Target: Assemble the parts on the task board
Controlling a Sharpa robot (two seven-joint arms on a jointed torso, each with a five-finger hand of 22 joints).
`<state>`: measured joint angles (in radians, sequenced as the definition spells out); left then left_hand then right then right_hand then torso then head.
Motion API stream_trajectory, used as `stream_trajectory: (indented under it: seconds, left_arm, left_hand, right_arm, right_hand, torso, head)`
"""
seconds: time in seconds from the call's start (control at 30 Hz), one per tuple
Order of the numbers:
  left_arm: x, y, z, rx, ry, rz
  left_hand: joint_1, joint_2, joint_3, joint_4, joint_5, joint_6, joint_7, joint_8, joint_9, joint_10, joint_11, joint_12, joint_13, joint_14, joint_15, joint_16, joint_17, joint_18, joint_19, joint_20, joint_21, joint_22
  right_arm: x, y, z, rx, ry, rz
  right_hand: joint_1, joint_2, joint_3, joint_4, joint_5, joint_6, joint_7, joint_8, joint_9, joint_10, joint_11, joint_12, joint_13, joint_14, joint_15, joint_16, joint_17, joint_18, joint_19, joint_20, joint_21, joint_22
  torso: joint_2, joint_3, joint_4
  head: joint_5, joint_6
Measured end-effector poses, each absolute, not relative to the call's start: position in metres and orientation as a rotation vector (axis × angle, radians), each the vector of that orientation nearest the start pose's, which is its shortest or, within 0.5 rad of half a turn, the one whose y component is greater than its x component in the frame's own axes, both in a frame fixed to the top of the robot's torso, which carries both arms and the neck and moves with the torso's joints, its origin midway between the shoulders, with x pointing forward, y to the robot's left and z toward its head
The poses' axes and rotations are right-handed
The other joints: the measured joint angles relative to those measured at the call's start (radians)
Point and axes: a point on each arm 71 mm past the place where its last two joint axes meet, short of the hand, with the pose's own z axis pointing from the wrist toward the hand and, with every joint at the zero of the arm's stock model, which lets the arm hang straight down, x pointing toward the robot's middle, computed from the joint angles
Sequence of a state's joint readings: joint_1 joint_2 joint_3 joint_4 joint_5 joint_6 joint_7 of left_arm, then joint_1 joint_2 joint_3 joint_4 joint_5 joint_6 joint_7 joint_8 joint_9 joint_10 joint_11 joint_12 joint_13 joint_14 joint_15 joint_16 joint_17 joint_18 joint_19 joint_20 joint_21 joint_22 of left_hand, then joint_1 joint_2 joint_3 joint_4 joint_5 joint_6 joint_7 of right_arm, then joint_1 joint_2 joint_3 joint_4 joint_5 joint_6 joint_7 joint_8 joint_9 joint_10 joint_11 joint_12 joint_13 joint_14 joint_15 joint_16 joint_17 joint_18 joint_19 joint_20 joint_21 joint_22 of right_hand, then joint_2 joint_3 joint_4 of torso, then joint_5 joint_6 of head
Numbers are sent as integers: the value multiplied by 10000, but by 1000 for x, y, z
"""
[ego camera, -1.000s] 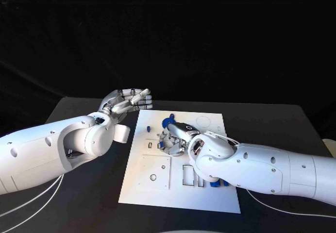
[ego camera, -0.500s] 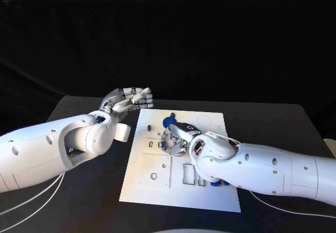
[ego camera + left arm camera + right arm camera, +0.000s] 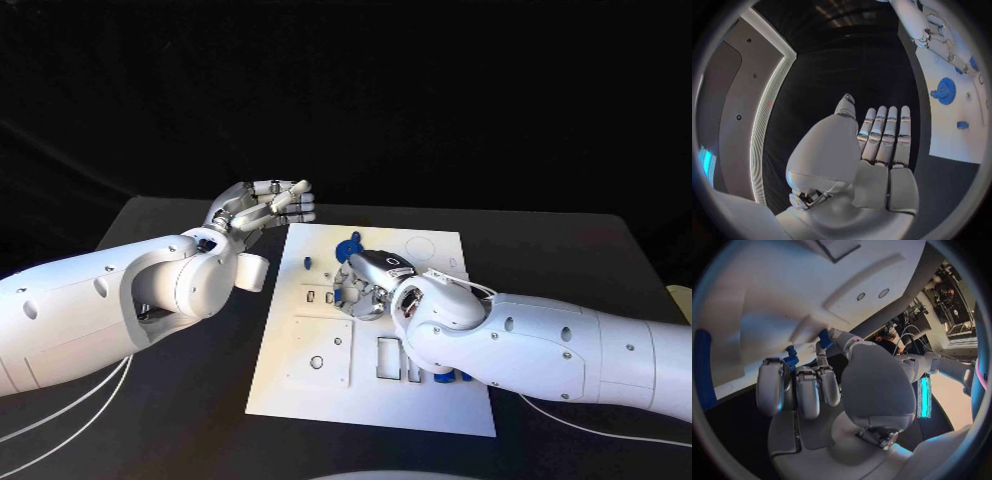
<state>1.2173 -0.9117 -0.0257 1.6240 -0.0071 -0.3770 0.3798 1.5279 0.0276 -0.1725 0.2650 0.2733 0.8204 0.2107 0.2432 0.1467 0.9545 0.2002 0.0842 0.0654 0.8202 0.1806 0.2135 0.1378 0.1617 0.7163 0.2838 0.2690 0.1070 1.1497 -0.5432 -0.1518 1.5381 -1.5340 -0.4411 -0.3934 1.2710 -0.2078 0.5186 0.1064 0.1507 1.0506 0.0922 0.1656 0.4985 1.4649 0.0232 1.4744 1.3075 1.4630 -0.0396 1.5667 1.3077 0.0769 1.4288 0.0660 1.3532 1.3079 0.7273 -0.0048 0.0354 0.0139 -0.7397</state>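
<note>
The task board (image 3: 325,375) is lying flat in the middle of the black table (image 3: 577,250). It is a white plate with little holes and slots cut in it, and these are the places where the parts are meant to go.

The right hand (image 3: 364,285) is reaching down onto the middle of the board. In the right wrist view its fingers (image 3: 807,390) are curling in close to the board, and a small blue part (image 3: 791,360) is sitting at their tips, with another blue bit (image 3: 824,338) just beside it. It looks like the hand is pinching the part so it can push it into a hole, but the grip is partly hidden, so I cannot tell for sure that it is holding it.

A round blue part (image 3: 348,246) is sitting on the far end of the board, just past the right hand. It looks like a little wheel in the left wrist view (image 3: 945,90). More blue parts (image 3: 441,377) are peeking out near the slots, under the right arm. They are probably waiting for their turn.

The left hand (image 3: 267,207) is hanging in the air beside the far left corner of the board. Its fingers are out straight and side by side, holding nothing. I think it is staying out of the way so the right hand has room to work.
</note>
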Motion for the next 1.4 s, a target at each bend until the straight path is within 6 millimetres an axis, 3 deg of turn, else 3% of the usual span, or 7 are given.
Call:
stream_trajectory:
  seconds: [0.27,0.67,0.93,1.03,1.13,1.27,1.4]
  left_arm:
    - [476,217,-158,-11127,13878,-15249]
    - [477,217,-159,-11136,13914,-15258]
    - [477,217,-159,-11141,13936,-15260]
    - [477,217,-159,-11144,13945,-15258]
    - [477,217,-159,-11148,13955,-15259]
    - [477,217,-159,-11152,13964,-15256]
    - [478,217,-160,-11152,13981,-15230]
  left_hand:
    - [0,0,0,0,0,0,0,0,0,0,0,0,0,0,0,0,-9,0,5,5,0,0]
    - [0,0,-26,26,-37,0,0,0,0,0,0,-37,0,-38,38,0,-8,0,5,5,1,-10]
    - [0,0,-53,-1,-37,-36,-36,0,-11,0,0,-37,0,-38,38,-47,-18,0,5,5,-36,-29]
    - [0,0,-53,-1,-37,-36,-36,0,-10,0,0,-37,0,-38,38,-47,-18,1,4,5,-36,-30]
    - [0,0,-53,-2,-37,-36,-36,0,-11,-35,35,-79,0,-38,38,-47,-18,0,4,5,-36,-29]
    - [0,0,-53,-1,-37,-36,-36,0,-10,-38,38,-79,0,-38,38,-47,-17,0,5,5,-36,-29]
    - [0,0,-53,-2,-37,-36,-36,-37,-10,-38,38,-79,0,-38,38,-46,-17,0,4,5,-36,-29]
  right_arm:
    - [441,-60,-233,-1646,17117,6866]
    - [441,-61,-235,-1634,17161,6793]
    - [441,-61,-234,-1674,17124,6834]
    - [441,-60,-234,-1700,17094,6873]
    - [440,-60,-234,-1723,17040,6940]
    - [440,-62,-233,-1708,16948,7019]
    - [437,-68,-230,-1593,16769,7122]
  right_hand:
    - [-151,-99,-69,69,-104,3,-3,4,-6,0,0,-39,-1,0,0,0,-1,0,0,0,0,-1]
    - [-315,-263,-246,166,-300,-422,201,-230,-133,7,7,-236,-2,0,0,0,-1,0,0,0,-86,-3]
    - [-128,-451,-474,58,-442,-1087,409,-603,-382,-209,284,-593,-2,54,131,0,-2,0,-110,111,-280,-3]
    - [-194,-518,-788,165,-442,-1238,454,-692,-475,-267,342,-660,-2,1,184,0,-2,0,-157,170,-316,-4]
    - [-190,-514,-1547,365,-442,-1328,472,-692,-599,-303,378,-660,-2,36,219,0,-2,-1,-121,206,-325,-4]
    - [156,-168,-2684,785,-442,-1365,509,-692,-761,-303,378,-660,-2,36,219,0,-2,-1,-90,236,-385,-4]
    - [406,-51,-3235,1141,-442,-1365,509,-692,-862,-304,377,-660,1,36,219,0,-2,-1,-90,237,-385,-5]
  torso:
    - [0,-4,0]
    - [-2,-9,-1]
    - [-1,-5,-6]
    - [-1,-6,-7]
    - [-1,0,-5]
    - [-2,2,-2]
    - [-7,10,-4]
  head:
    - [-35,-19]
    - [-56,-3]
    - [-101,-20]
    - [-107,-12]
    - [-113,2]
    - [-114,12]
    - [-110,24]
